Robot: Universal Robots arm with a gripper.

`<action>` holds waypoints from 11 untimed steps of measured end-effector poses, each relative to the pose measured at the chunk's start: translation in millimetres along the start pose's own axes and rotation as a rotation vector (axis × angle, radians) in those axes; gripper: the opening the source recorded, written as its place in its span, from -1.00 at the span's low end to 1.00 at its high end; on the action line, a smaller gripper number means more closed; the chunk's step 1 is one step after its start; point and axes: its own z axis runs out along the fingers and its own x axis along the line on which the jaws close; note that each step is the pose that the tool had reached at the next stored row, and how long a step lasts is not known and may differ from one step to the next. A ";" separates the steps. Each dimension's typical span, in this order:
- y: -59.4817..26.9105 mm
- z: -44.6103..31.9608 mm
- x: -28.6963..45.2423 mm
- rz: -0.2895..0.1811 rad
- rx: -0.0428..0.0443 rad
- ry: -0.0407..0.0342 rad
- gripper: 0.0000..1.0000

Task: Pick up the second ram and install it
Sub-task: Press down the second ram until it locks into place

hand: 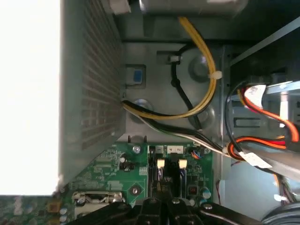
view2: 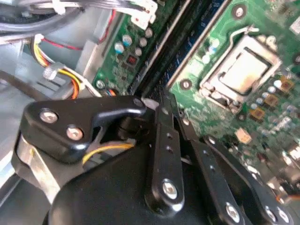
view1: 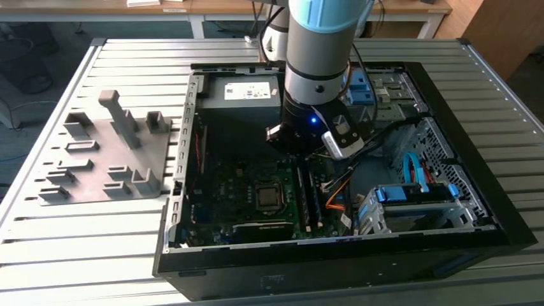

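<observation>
Down at the bottom of the exterior view, the black computer case (view1: 340, 268) lay open on the grey ribbed counter (view1: 85, 242). Just inside its front wall sat the green board (view1: 229, 185), with a square silver chip holder (view1: 267, 197) in the middle of it. Just to the right of the chip holder in the frame, long dark slots ran up the board. The second ram (view1: 301, 194) looked like the thin dark stick standing on edge there.

At the far end of those slots, near the middle of the frame, the tool (view1: 297, 153) was down inside the case. The tool was closed, but I could not tell if it was holding the stick. The second wrist view showed the black tool (view2: 161, 105) right over the dark slots, beside the chip holder (view2: 239, 70). The first wrist view showed the tool (hand: 161, 204) by the slot ends, and a yellow wire (hand: 206, 61) curved behind it.

At the lower right of the frame, a blue drive holder (view1: 412, 194) sat in the case. At the left, a grey plate with blocks (view1: 106, 159) lay on the counter. Farther back, the big silver arm (view1: 319, 64) rose up to the top of the frame.
</observation>
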 end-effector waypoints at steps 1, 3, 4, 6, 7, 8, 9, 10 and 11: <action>-0.1 -4.5 0.0 0.000 0.0010 0.0004 -0.80; -0.1 -11.2 -0.1 0.000 0.0009 0.0003 -0.80; -0.4 -12.0 -0.1 0.000 0.0010 0.0004 -0.80; -3.6 -12.1 -0.1 0.000 -0.0001 0.0003 -0.80; -6.6 -12.1 -0.1 0.000 -0.0005 0.0003 -0.80; -9.9 -12.1 -0.1 0.000 -0.0008 0.0002 -0.80; -13.4 -12.1 -0.1 0.000 -0.0007 0.0004 -0.80; -17.2 -12.1 -0.1 0.000 -0.0008 0.0003 -0.80; -21.2 -12.1 -0.1 0.000 -0.0008 0.0003 -0.80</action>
